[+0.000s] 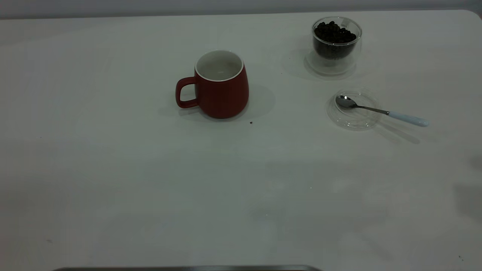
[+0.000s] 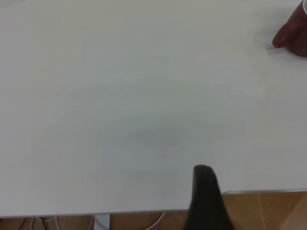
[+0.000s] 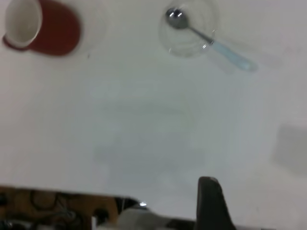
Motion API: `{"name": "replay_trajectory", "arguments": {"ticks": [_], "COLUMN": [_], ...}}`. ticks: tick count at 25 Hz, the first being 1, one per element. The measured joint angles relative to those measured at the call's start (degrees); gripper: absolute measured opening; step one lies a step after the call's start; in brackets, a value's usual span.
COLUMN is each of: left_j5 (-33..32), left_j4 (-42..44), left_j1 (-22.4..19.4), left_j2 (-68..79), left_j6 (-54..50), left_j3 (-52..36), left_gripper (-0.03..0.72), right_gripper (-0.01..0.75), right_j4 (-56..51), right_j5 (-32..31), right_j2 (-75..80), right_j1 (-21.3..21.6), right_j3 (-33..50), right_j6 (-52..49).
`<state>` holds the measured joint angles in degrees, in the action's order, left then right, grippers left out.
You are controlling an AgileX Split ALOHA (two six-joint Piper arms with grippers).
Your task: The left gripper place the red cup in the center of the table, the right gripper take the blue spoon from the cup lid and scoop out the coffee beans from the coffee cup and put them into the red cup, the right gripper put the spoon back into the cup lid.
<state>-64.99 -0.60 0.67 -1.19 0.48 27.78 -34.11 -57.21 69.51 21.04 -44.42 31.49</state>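
The red cup (image 1: 220, 88) stands upright and empty near the table's middle, handle to the left; it also shows in the left wrist view (image 2: 293, 36) and the right wrist view (image 3: 41, 26). The glass coffee cup (image 1: 335, 43), full of dark beans, stands at the back right. The blue-handled spoon (image 1: 376, 110) rests with its bowl in the clear cup lid (image 1: 353, 110), handle pointing right; both show in the right wrist view, spoon (image 3: 206, 40) and lid (image 3: 187, 28). Neither gripper is in the exterior view. The left gripper (image 2: 204, 191) and right gripper (image 3: 208, 201) each hang near the table's front edge, far from everything.
A single stray bean (image 1: 251, 122) lies just in front of the red cup. A grey metal bar (image 1: 188, 268) runs along the front edge of the white table (image 1: 150, 188).
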Motion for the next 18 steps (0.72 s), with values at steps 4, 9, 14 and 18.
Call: {"name": "replay_trajectory", "arguments": {"ticks": [4, 9, 14, 18], "left_j5": [0.0, 0.0, 0.0, 0.0], "left_j4": [0.0, 0.0, 0.0, 0.0], "left_j1": [0.0, 0.0, 0.0, 0.0], "left_j2": [0.0, 0.0, 0.0, 0.0], "left_j6": [0.0, 0.0, 0.0, 0.0], "left_j3": [0.0, 0.0, 0.0, 0.0], "left_gripper": [0.587, 0.587, 0.587, 0.587], "right_gripper": [0.505, 0.487, 0.467, 0.45], "right_j4": [2.28, 5.31, 6.15, 9.47], "right_j5": [-4.25, -7.54, -13.27, -13.5], "right_j2": [-8.85, -18.93, -29.71, -38.25], "right_j1": [0.0, 0.0, 0.0, 0.0], "right_j3": [0.33, 0.33, 0.39, 0.39], "right_j6": [0.0, -0.31, -1.44, -1.46]}}
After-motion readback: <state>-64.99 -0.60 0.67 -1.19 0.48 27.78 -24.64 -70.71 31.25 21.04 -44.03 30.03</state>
